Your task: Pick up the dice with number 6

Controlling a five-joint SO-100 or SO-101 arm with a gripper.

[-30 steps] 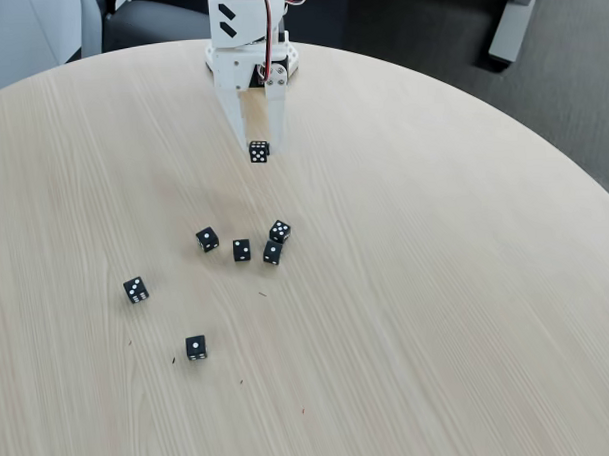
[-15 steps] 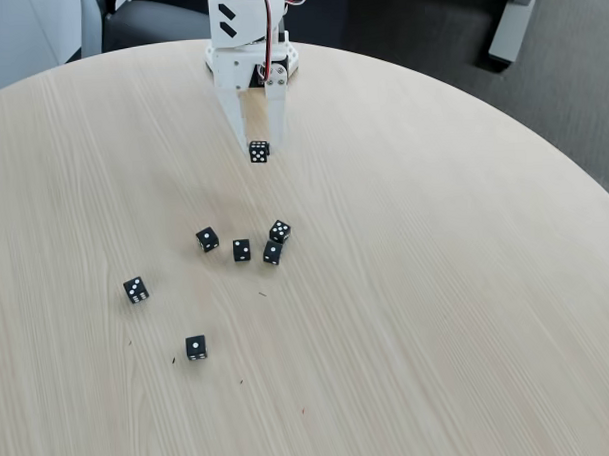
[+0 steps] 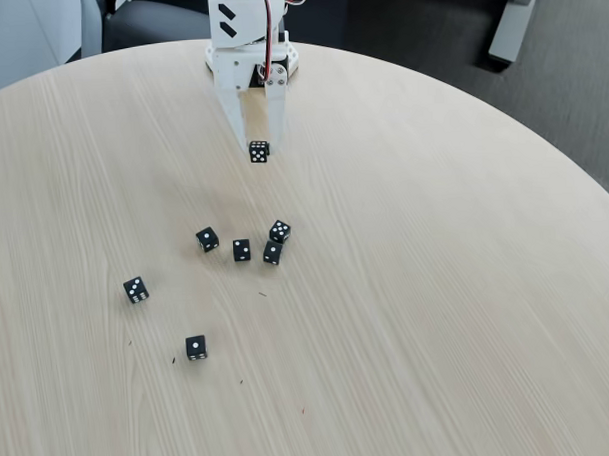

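Note:
In the fixed view, the white arm reaches down from the table's far edge. Its gripper [image 3: 259, 147] is shut on the dice with number 6 [image 3: 259, 152], a tiny black cube whose showing face is crowded with white pips. The cube sits right at the fingertips, between the two white fingers [image 3: 239, 115]. Whether it touches the table I cannot tell.
Several other black dice lie on the round pale wooden table [image 3: 437, 283]: a cluster [image 3: 241, 250] nearer the camera, one at the left [image 3: 136, 289] and one at the front [image 3: 196, 347]. The arm's base [image 3: 250, 52] stands at the far edge.

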